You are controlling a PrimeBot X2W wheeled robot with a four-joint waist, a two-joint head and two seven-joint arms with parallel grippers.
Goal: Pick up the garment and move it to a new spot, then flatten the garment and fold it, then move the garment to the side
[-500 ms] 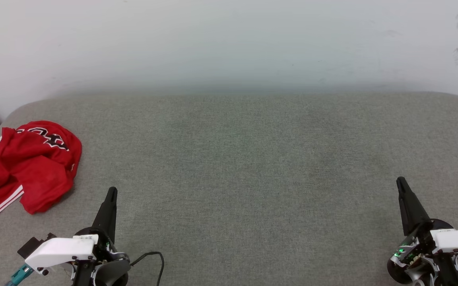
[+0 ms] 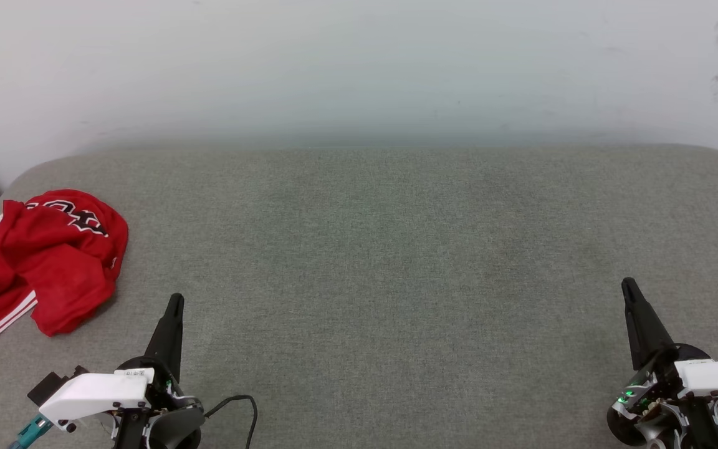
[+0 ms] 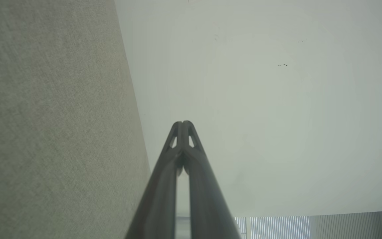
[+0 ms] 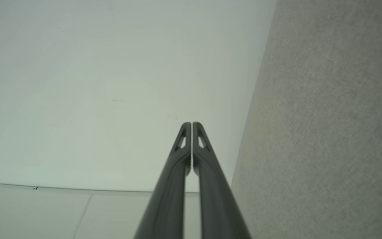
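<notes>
The garment, a red jersey with white sleeve and stripe trim and black lettering, lies crumpled at the left edge of the grey cushioned surface. My left gripper rests shut at the lower left, a short way right of and below the garment, touching nothing. At the lower right my right gripper is shut too, far from the garment. In the left wrist view the left gripper has its fingers pressed together and empty. The right wrist view shows the right gripper closed the same way.
A pale wall rises behind the surface's rounded far edge. A black cable loops by my left wrist. The surface drops off at the left, just beyond the garment.
</notes>
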